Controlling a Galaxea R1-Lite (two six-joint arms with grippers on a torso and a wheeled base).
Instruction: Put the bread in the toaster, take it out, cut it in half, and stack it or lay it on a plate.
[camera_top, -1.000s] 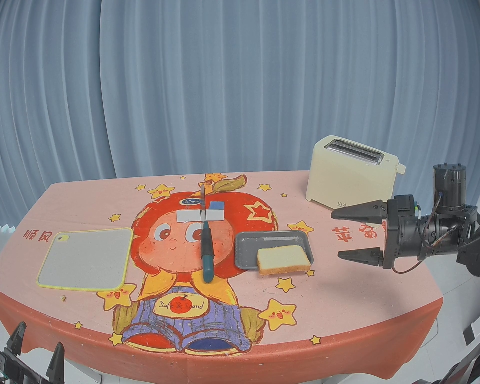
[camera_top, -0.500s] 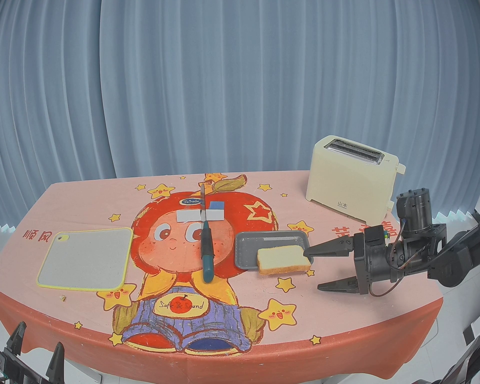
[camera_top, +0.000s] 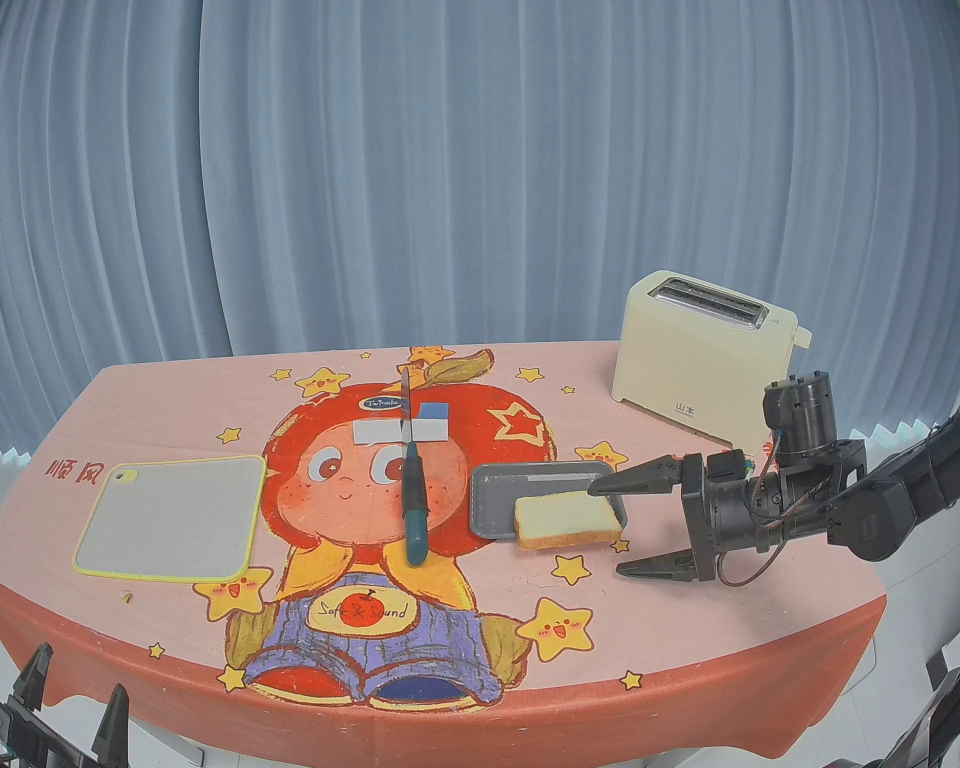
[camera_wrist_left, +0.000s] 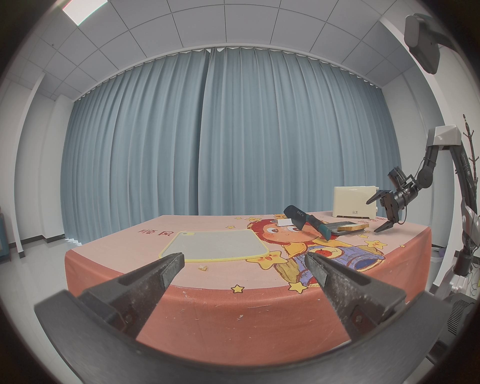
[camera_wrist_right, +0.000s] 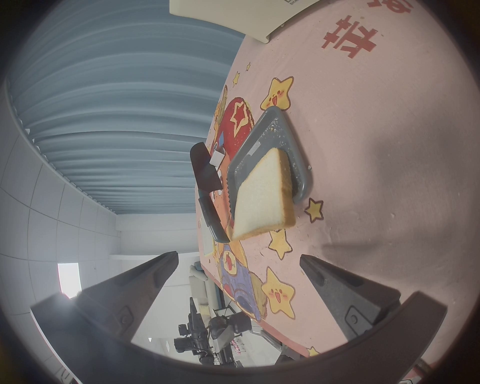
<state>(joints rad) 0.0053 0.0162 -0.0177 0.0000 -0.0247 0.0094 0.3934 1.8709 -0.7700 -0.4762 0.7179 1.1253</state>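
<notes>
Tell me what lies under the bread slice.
The bread slice rests on the grey tray, overhanging its near rim above the tablecloth. The tray floor directly beneath the slice is covered, so whatever may lie there cannot be seen.

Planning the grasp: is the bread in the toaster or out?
Out: the pale square bread slice lies on the grey rectangular tray, apart from the cream toaster.

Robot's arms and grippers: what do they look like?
The right gripper and left gripper are matt black, each with two long, pointed, wedge-shaped fingers. The right arm is black near the wrist, with a dark cylinder on top and a thin cable looping beneath.
</notes>
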